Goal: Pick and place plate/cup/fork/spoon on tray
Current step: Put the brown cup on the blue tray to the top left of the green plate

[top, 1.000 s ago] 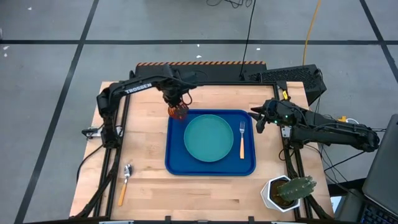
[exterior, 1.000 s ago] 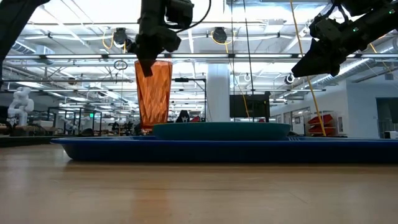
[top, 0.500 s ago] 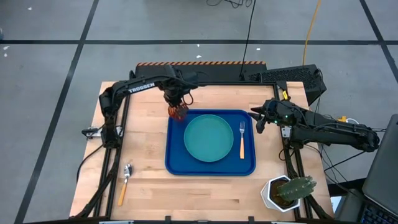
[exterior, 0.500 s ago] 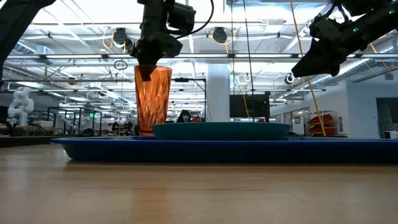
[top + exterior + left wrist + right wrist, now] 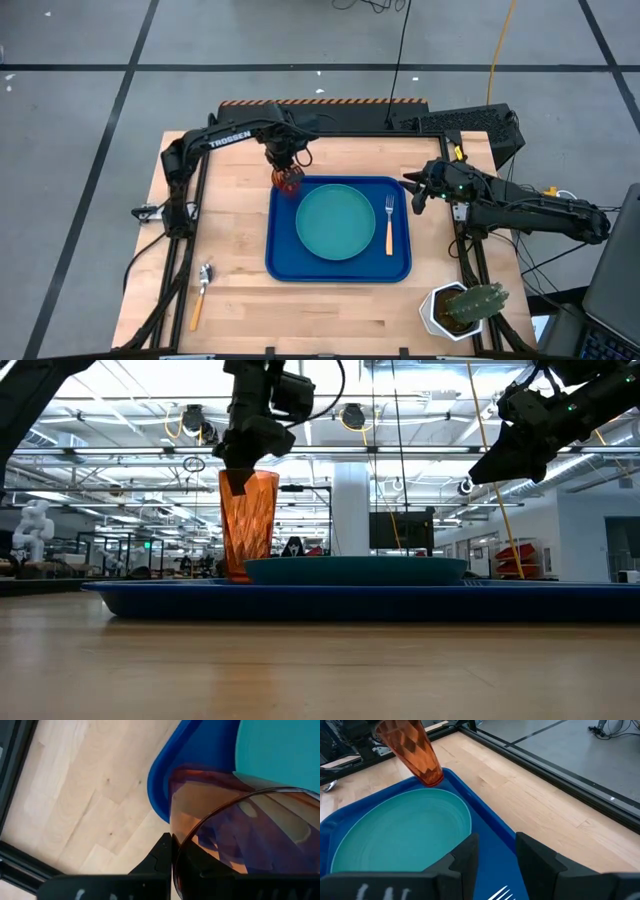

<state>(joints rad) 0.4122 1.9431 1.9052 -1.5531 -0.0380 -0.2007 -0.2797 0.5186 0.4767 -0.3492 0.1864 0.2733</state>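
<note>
Left pincer (image 5: 286, 163) grasps the cup (image 5: 247, 523) by its rim, upright, mouth up, at the tray's (image 5: 285, 265) corner.

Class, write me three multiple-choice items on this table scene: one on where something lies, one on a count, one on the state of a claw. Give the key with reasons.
1. Where does the spoon lie?
A. On the plate
B. On the bare table, outside the tray
C. Inside the cup

2. How many orange-handled utensils show in the high view?
A. One
B. Two
C. Four

3. What is the left claw doing?
A. Gripping the cup's rim
B. Hanging empty
C. Holding the fork

Key: 1 B, the spoon rests on wood near the table's left front, apart from the tray. 2 B, the spoon and the fork, which lies in the tray beside the plate. 3 A, it is shut on the cup at the tray's far left corner.
</note>
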